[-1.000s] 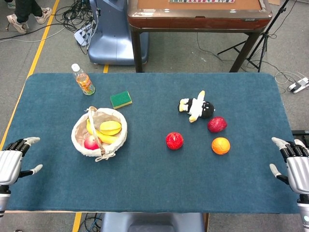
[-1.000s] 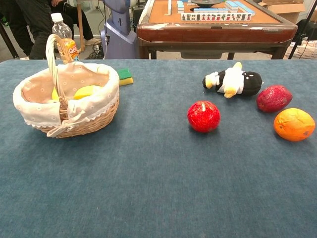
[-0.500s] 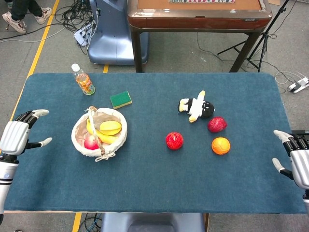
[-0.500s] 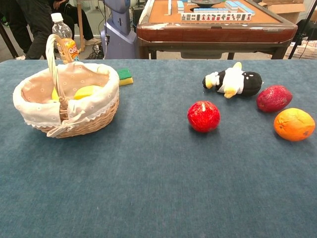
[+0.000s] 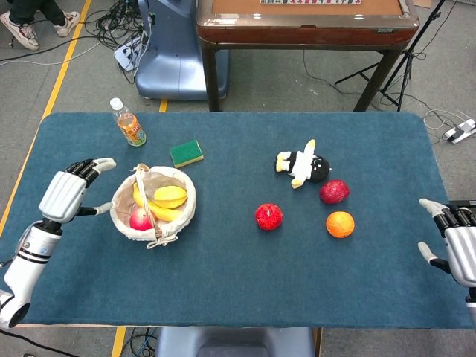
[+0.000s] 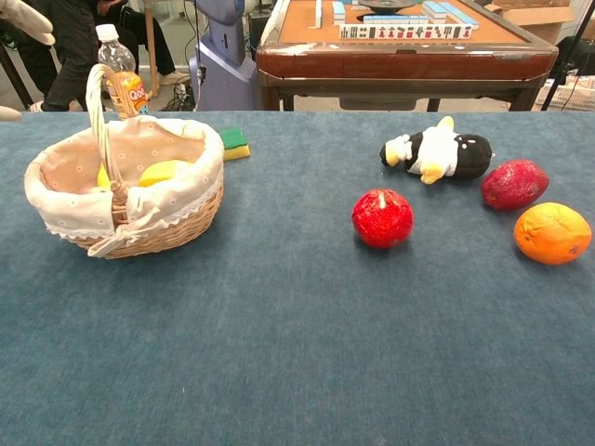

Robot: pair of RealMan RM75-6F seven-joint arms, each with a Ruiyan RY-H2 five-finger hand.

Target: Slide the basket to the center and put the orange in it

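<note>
Hovering just left of basket (image 5: 153, 202), left hand (image 5: 67, 195) is released, fingers spread, not touching it. Right hand (image 5: 459, 245) at right tabletop (image 5: 238, 282) edge, also released, empty. Orange (image 5: 340, 224) right side, beside dark red fruit (image 5: 334, 191).

Chest view: basket (image 6: 125, 190) far left, orange (image 6: 552, 232) far right, well apart.
</note>
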